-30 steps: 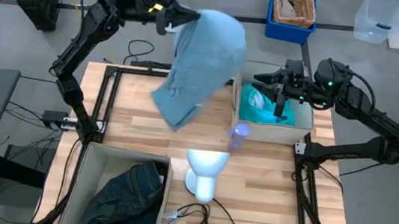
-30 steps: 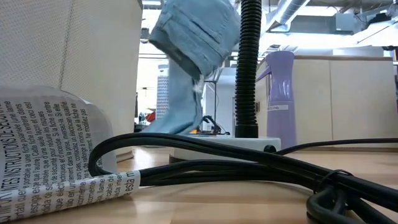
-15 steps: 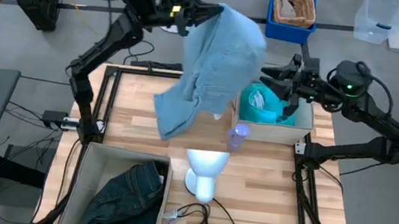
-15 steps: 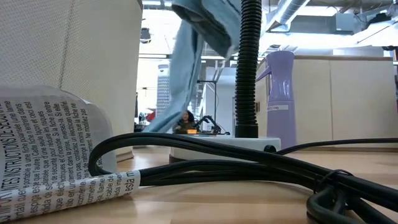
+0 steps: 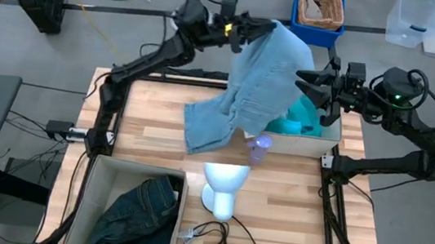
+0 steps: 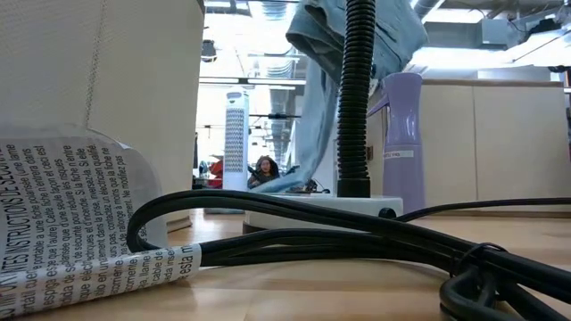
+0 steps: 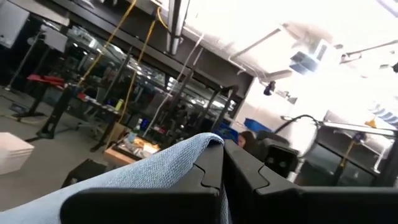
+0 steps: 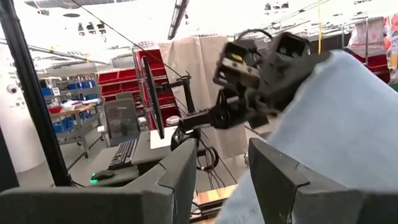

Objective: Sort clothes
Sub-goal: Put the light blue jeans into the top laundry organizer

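Observation:
My left gripper (image 5: 240,33) is high over the table's far edge, shut on the pale blue garment (image 5: 263,82). The garment hangs down to the table, and its lower end (image 5: 204,133) spreads there. My right gripper (image 5: 308,81) is open, level, close beside the garment's right side; I cannot tell whether it touches. The teal shirt (image 5: 301,119) lies in the white bin (image 5: 332,139). The jeans (image 5: 136,220) lie in the near left bin (image 5: 94,180). The black garment is out of view. My left gripper pinches a bunched top part of the pale blue garment (image 7: 186,152) between its two shut fingers, coming level from the table's left side. The garment hangs below the fingers in slack folds (image 6: 312,134), with its lower end by the table top.
A white desk lamp (image 5: 222,190) stands at the middle near side. A lilac bottle (image 5: 259,149) stands beside the white bin. A blue crate (image 5: 320,10) sits on the floor beyond the table. Black cables (image 6: 357,236) lie close to the low camera.
My left gripper has gone toward the table's right edge, carrying the pale blue garment with it. The garment's top now sits over the white bin, and its lower end has trailed rightward across the table.

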